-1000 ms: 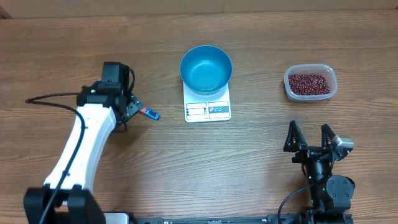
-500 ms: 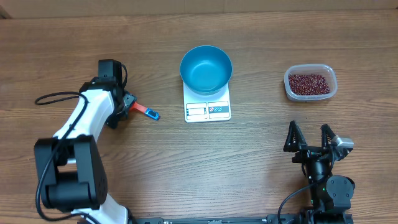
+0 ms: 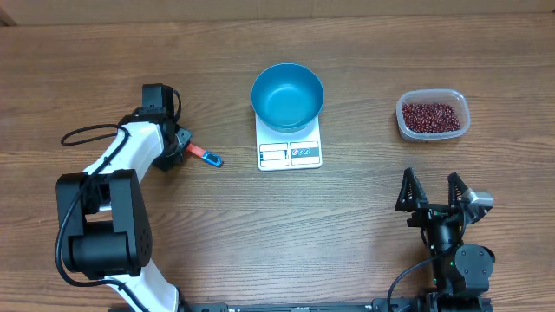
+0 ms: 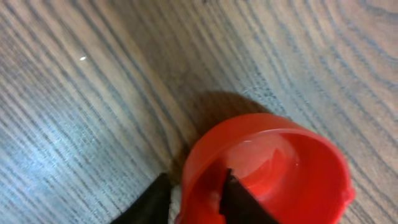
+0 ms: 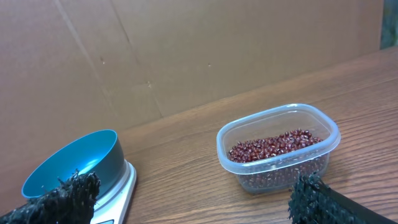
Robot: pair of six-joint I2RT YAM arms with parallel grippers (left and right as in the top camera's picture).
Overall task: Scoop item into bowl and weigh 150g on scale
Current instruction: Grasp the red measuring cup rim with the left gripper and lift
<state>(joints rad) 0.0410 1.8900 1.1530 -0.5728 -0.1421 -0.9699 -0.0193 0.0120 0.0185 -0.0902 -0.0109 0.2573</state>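
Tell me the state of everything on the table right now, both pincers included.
blue bowl: empty, upright on the scale
scale: carrying the bowl, display unreadable
clear tub: lidless, holding beans
red scoop: empty, on the table
left pincer: straddling the scoop's wall, grip unclear
right pincer: open, empty

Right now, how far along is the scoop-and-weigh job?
Done: blue bowl sits empty on the scale. In hand: left gripper, jaws astride the red scoop wall, grip unconfirmed. Left: beans all in the tub; no scooping or weighing yet; right gripper open, idle.
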